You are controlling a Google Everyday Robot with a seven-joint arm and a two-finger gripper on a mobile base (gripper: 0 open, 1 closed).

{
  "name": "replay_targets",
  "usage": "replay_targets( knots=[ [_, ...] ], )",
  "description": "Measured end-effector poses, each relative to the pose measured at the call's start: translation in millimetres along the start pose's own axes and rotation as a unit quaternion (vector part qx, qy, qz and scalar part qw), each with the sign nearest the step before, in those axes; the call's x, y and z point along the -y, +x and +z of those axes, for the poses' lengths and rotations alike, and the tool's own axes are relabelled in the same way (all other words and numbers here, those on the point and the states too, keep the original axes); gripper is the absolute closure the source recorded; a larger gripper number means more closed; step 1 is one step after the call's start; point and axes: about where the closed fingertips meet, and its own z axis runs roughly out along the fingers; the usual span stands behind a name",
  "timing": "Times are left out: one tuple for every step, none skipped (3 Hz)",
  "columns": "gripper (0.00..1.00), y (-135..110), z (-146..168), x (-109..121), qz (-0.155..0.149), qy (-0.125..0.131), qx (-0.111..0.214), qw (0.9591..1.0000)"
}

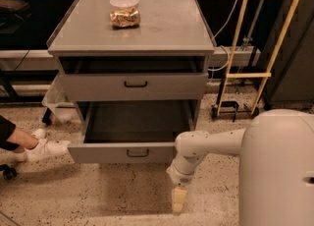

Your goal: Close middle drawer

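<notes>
The middle drawer (105,153) of the grey cabinet (167,28) stands pulled out, its empty inside showing. Its flat front carries a small dark handle (138,153). The top drawer (98,87) above it is almost in, with a thin gap under the cabinet top. My gripper (179,201) hangs pointing down at the floor, just in front of and below the right end of the middle drawer's front. It is open and empty. My white arm's elbow (189,146) is against the right end of that front.
A clear tub of snacks (124,11) sits on the cabinet top. A person's leg and white shoe (46,147) lie on the floor at the left, by the drawer's corner. A yellow-framed cart (245,75) and cables stand at the right. My white body (282,171) fills the lower right.
</notes>
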Motion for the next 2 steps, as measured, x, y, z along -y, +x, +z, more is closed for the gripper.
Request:
replay_targets(
  knots=[
    [0.0, -6, -28, 48, 0.005, 0.03, 0.006, 0.9995],
    [0.0, -16, -71, 102, 0.021, 0.082, 0.031, 0.996]
  ],
)
